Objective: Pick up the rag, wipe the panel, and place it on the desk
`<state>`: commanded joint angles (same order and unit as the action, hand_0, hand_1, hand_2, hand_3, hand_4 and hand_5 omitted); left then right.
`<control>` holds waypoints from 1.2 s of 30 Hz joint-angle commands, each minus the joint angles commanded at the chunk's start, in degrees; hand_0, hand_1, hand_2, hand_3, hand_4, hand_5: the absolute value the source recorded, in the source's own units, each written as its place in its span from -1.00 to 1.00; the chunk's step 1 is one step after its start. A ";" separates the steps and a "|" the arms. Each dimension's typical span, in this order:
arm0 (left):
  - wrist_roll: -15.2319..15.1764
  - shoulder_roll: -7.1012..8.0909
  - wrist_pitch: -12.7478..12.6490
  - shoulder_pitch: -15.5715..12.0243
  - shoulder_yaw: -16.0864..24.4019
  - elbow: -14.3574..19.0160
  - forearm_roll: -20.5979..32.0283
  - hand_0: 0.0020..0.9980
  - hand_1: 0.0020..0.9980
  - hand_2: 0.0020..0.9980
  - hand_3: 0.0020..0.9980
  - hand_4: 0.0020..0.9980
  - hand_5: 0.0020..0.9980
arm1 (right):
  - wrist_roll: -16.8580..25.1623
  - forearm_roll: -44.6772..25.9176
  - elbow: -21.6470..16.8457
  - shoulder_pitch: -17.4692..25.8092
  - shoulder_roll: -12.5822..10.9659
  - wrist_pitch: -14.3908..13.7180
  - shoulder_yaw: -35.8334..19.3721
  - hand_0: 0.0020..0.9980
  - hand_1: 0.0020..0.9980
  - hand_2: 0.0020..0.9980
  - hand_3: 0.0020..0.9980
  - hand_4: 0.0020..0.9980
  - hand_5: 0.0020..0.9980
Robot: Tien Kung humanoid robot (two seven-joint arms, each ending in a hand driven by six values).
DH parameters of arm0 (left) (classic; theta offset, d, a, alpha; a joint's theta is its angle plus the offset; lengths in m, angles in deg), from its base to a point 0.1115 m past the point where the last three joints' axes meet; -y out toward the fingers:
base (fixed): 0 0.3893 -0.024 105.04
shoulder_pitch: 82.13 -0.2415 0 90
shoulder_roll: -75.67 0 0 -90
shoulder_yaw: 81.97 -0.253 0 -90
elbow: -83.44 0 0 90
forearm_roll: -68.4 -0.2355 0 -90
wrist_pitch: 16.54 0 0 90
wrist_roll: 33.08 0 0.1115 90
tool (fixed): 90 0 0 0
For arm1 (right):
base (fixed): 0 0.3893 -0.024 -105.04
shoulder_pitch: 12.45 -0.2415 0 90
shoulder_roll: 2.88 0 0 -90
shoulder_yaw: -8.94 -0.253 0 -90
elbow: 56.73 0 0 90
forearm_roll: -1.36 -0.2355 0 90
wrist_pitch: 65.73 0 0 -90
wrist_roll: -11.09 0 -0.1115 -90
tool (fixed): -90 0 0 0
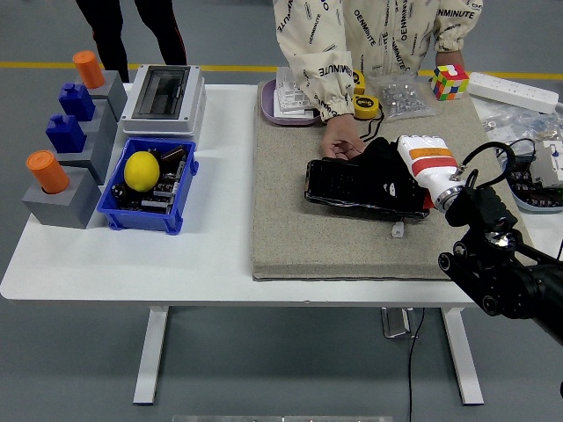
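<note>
— Rag first: where does the black cloth rag (384, 169) sit?

— On the right half of the flat black rectangular panel (352, 185), bunched under the robot's white right hand (420, 165), whose fingers are curled round it, pressing it to the panel.

— And the panel?

— Flat on the beige felt mat (308, 233) covering the white table (224, 202). A person's hand (339, 141), in a cream printed sleeve, touches the panel's far left corner.

— Anything else nearby?

— A yellow lemon (141, 170) in a blue plastic bin (176, 207) at the left, well apart.
</note>
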<state>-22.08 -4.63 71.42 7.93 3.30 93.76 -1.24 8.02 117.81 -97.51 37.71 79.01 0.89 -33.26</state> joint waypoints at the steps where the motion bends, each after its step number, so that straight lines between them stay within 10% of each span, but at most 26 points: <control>1: -0.06 -0.04 0.03 0.04 -0.08 0.00 0.09 0.30 0.39 0.48 0.13 0.20 -0.05 | 0.02 0.10 0.12 0.36 -0.40 0.00 -0.95 -0.38 -0.27 -0.21 -0.23 0.96 -0.91; 16: -0.10 -0.20 0.05 0.12 0.08 0.00 0.10 0.29 0.39 0.48 0.13 0.20 -0.05 | 0.04 1.57 1.29 3.16 -2.81 -0.08 -8.95 -0.38 -0.27 -0.21 -0.23 0.96 -0.91; 36: -0.06 -0.14 -0.01 0.14 0.24 0.00 0.03 0.30 0.39 0.48 0.13 0.20 -0.05 | -0.26 0.85 -0.56 0.86 -0.91 0.04 -4.04 -0.38 -0.27 -0.21 -0.23 0.96 -0.91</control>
<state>-22.14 -4.77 71.41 8.07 3.54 93.76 -1.20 7.75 118.66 -98.08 38.58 78.10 0.93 -37.30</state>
